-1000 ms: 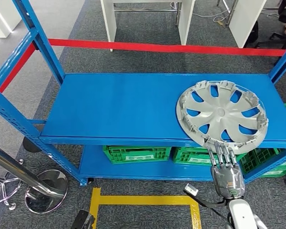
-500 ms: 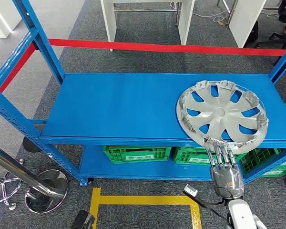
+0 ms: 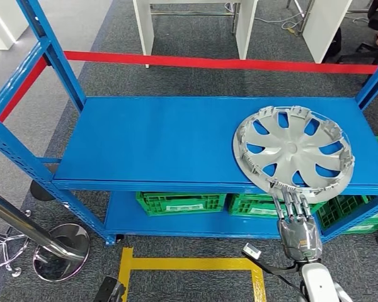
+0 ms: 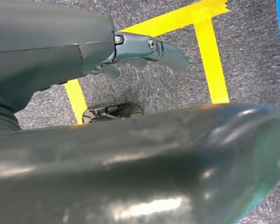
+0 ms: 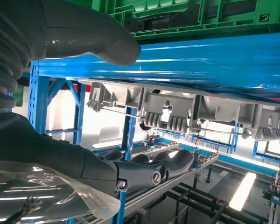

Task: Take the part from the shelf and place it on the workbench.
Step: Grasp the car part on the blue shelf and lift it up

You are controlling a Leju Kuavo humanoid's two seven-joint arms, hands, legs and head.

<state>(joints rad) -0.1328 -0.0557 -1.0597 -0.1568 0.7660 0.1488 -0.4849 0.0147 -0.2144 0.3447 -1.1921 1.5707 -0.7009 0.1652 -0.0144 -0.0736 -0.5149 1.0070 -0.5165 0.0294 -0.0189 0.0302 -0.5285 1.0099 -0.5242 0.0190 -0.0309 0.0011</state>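
Hubcap (image 3: 293, 153) lies on the blue shelf (image 3: 177, 138) at its right front, rim jutting over the edge. Right hand (image 3: 298, 229) reaches beneath that rim, fingers (image 5: 159, 170) extended, thumb apart, grasping nothing. Left hand (image 4: 145, 49) hangs empty over yellow floor tape (image 4: 209, 51). Green crates (image 3: 180, 202) sit below; no writing is legible.

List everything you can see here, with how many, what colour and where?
Hubcap: one, silver, right end of the shelf's upper board, its near rim over the front edge.
Shelf: one, blue.
Crates: several, green, lower shelf board.
Tape barrier: one, red, behind the shelf.
Floor tape: yellow, on grey carpet before the shelf.
Right hand: one, grey, fingers apart, reaching up at the hubcap's near rim.
Left hand: one, dark grey, above the carpet.
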